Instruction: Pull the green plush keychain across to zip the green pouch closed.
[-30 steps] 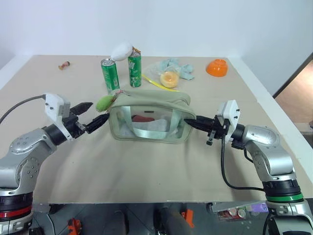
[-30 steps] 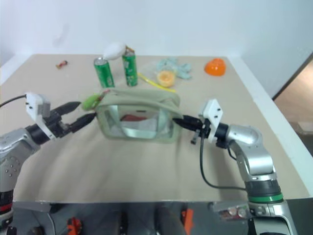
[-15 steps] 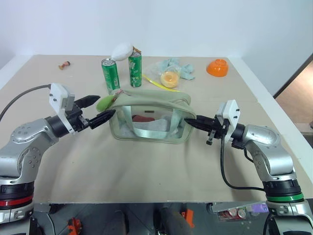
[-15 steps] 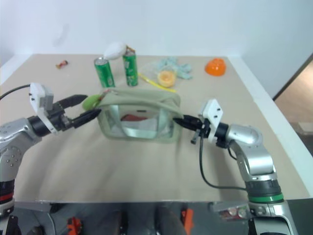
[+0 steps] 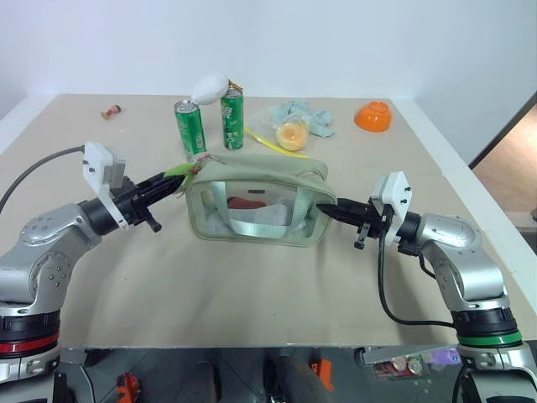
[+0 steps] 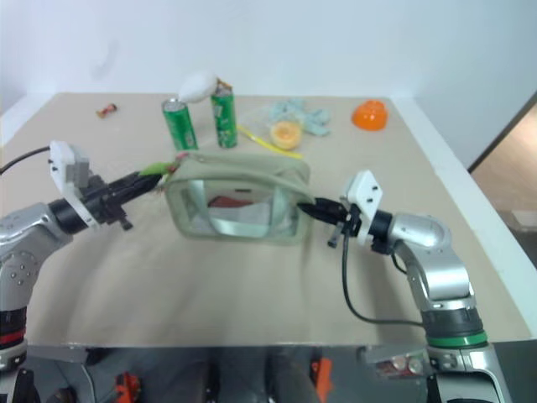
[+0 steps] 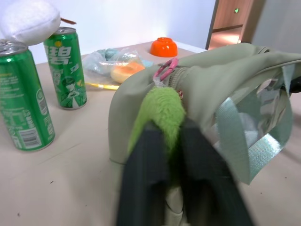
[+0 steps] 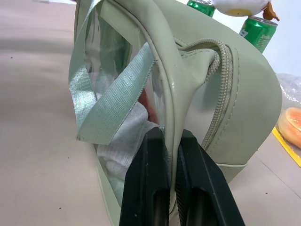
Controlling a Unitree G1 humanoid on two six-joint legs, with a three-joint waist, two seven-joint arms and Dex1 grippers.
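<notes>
Two grippers meet the green pouch (image 5: 256, 206) from opposite ends, and it sits near the middle of the table (image 5: 252, 285), its clear front window toward the near edge with a pale webbing strap looped across it. At its far-left top corner the green plush keychain (image 5: 179, 170) hangs from the zipper end by a pink ring, and the left gripper (image 5: 172, 185) has its two black fingers pressed together on that plush; the left wrist view shows the lime fuzz squeezed between them (image 7: 160, 117). The left arm reaches in from the left side of the table, forearm roughly level and angled toward the pouch, its white wrist block standing up behind the fingers. On the opposite side the right gripper (image 5: 333, 209) is pinching the pouch's right end, its fingers closed on the piped seam edge, as the right wrist view shows (image 8: 171, 155). The right arm comes in from the right, elbow bent, forearm level and pointing left at the pouch, a black cable looping below it. Beyond the pouch stand two green cans (image 5: 190, 128), a white soft object (image 5: 210, 86) resting on top of them, with a thin yellow-green stick (image 5: 270, 142) and a clear bag with a bread bun to their right. Farther right lies an orange bowl (image 5: 372, 116).
</notes>
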